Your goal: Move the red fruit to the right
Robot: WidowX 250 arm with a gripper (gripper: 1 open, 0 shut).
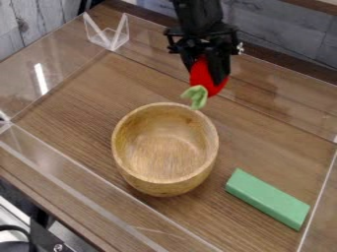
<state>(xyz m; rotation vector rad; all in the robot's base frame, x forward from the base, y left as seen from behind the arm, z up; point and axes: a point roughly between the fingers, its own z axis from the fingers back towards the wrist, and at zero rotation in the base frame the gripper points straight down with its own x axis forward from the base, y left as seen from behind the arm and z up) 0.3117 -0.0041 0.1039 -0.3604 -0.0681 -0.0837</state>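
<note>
The red fruit, a small glossy strawberry-like toy with a light green cap hanging low, is lifted off the table. My black gripper comes down from the top of the view and is shut on the red fruit. It hangs just above the far rim of the wooden bowl, slightly to the bowl's right side.
A flat green rectangular block lies at the front right. Clear plastic walls fence the wooden tabletop, with a clear stand at the back left.
</note>
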